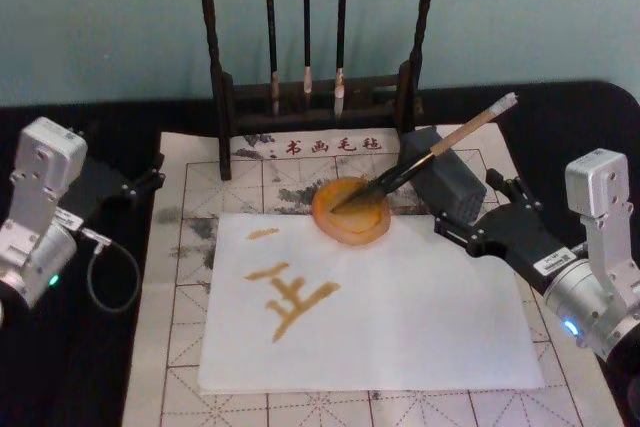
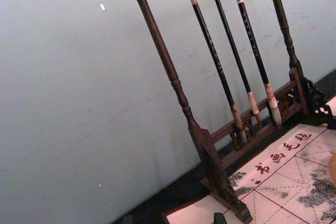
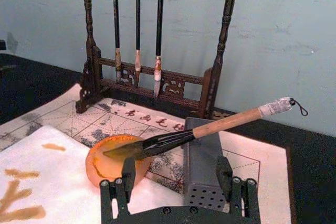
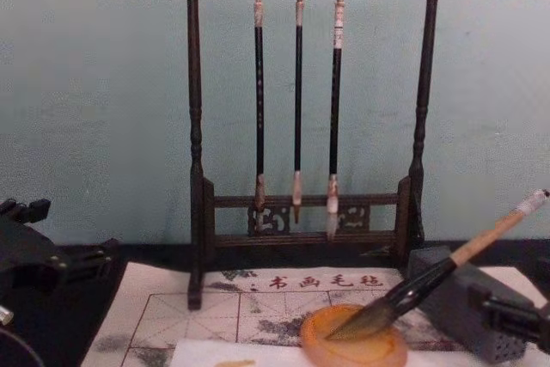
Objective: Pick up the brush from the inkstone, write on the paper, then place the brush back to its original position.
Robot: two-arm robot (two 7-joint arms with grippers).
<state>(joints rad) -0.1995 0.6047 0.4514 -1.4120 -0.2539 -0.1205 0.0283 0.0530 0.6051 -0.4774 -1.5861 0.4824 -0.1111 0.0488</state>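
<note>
Brush [image 1: 430, 156] tip in inkstone [image 1: 350, 212], handle on grey block [image 1: 455, 182]

The brush [image 1: 430, 155] leans across the grey block [image 1: 447, 179], bristles in the inkstone [image 1: 350, 211], handle slanting up to the right, barring that corner. The brush rack [image 1: 315, 87] closes the far side. The paper [image 1: 400, 317] lies flat, unobstructed from above. The right gripper [image 1: 480, 222] stands open beside the block.
</note>
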